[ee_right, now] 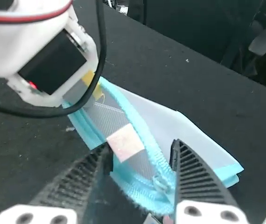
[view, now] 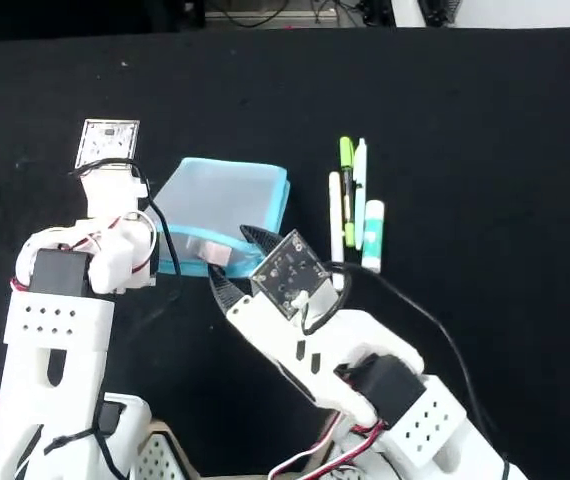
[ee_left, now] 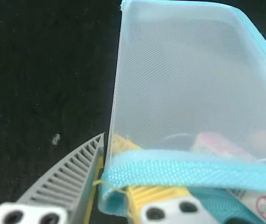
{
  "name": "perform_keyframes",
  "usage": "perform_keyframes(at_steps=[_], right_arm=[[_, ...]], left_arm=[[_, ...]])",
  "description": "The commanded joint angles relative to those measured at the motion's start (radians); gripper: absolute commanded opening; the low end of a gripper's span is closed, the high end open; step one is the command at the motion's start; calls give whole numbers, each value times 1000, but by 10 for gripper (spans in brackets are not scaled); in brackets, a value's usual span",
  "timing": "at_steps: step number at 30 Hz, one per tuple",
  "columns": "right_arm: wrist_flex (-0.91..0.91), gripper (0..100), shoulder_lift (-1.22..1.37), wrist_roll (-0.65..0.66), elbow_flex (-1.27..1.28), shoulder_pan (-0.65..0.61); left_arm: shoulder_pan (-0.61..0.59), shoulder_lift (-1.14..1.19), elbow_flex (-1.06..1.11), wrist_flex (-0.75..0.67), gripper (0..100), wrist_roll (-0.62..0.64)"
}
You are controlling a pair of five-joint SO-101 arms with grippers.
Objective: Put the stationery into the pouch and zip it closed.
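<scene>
The pouch (view: pixel 227 195) is laid on the black counter (view: pixel 465 120), its zip edge turned toward the arms. One corner of that edge is clamped in the left pincer (ee_left: pixel 112 142). The right pincer (ee_right: pixel 141 148) is held apart over the zip's other end, where the zip pull (ee_right: pixel 160 182) is seen between its jaws. Pens (view: pixel 350 205) are laid just beside the pouch.

Blurred contents (ee_left: pixel 212 142) inside mesh pouch (ee_left: pixel 189 70)
</scene>
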Motion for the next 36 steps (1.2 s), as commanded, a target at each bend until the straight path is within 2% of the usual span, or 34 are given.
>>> perform_keyframes(at_steps=[1, 19, 25, 29, 32, 36], right_arm=[[46, 184, -21, -9, -96, 21], [63, 187, -21, -9, -120, 21], [196, 187, -61, -9, -205, 21], [201, 185, -81, -9, -197, 29], [199, 185, -88, -9, -196, 106], [199, 184, -81, -9, -217, 288]], left_arm=[[-1, 6, -21, 2, 30, 5], [-1, 6, -21, 0, 30, 5], [-1, 6, -21, 0, 30, 5], [-1, 6, -22, 0, 30, 5], [-1, 6, -22, 0, 30, 5], [-1, 6, -22, 0, 30, 5]])
